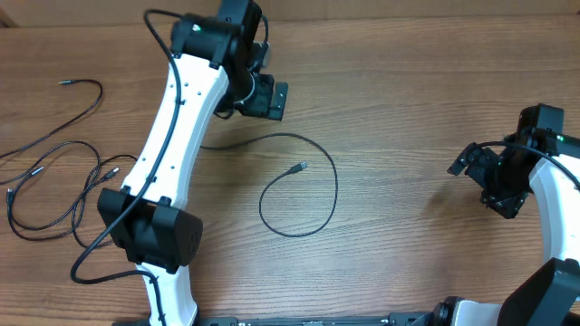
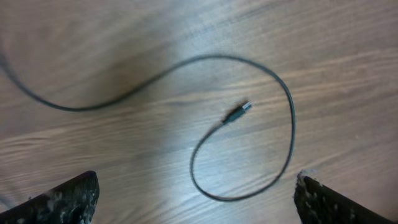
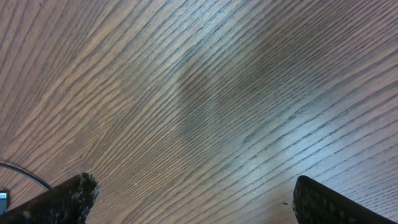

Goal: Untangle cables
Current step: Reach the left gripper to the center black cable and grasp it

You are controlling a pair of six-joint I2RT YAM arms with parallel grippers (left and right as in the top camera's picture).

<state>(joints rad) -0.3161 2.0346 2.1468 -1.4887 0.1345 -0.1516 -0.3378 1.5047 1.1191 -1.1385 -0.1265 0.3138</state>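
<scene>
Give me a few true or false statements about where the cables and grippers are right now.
1. The left gripper holds a cable. False: it is open and empty.
2. The looped cable's plug lies inside its loop. True.
3. The right gripper is open and empty. True.
4. Every cable lies on the right side. False: the looped cable is in the middle, and more cables lie at the far left.

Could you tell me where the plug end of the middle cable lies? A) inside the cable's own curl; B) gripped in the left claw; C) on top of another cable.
A: the plug lies on the bare table, ringed by its cable's own curl.
</scene>
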